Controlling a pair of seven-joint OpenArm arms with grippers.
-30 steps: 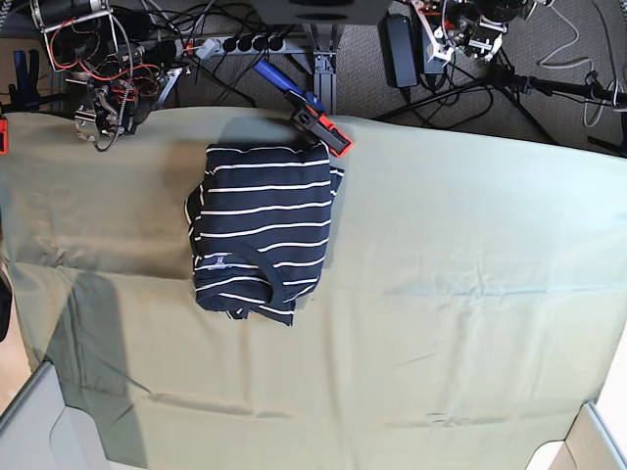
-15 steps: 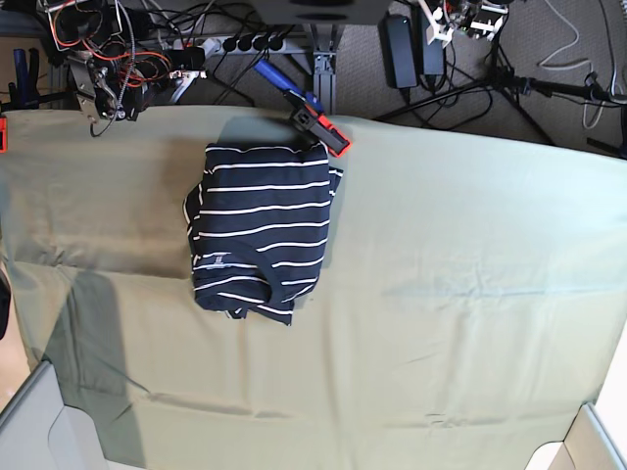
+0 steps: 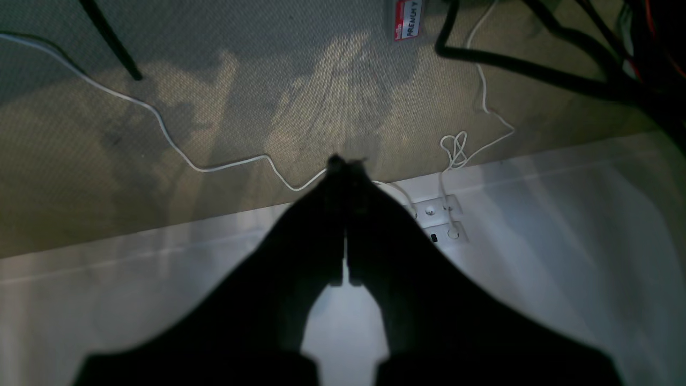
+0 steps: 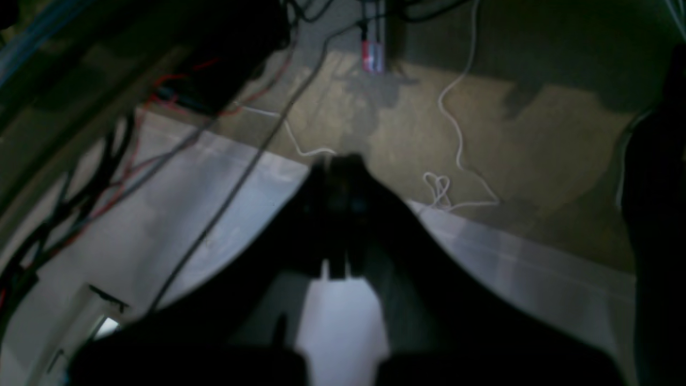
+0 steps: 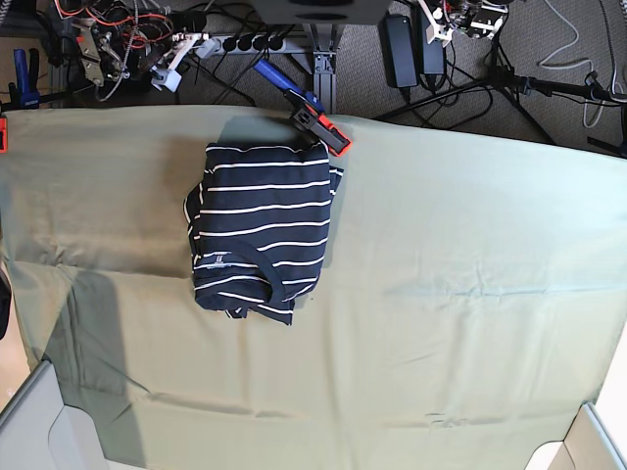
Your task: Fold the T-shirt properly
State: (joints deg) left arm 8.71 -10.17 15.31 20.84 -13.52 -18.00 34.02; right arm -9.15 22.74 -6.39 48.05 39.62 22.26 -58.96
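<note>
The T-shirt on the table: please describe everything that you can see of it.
The T-shirt is dark navy with thin white stripes, soft cloth, folded into a compact, roughly rectangular bundle. Its neckband faces the near edge. It lies flat on the green table cloth, left of centre, near the far edge. An orange and blue clamp sits at its far corner. No gripper touches it.

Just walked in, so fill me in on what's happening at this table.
Nothing is being handled right now. The T-shirt lies folded into a compact rectangle on the green cloth, near the far edge. Both arms are off the table: the left gripper and right gripper have jaws shut, empty, above the floor.
</note>
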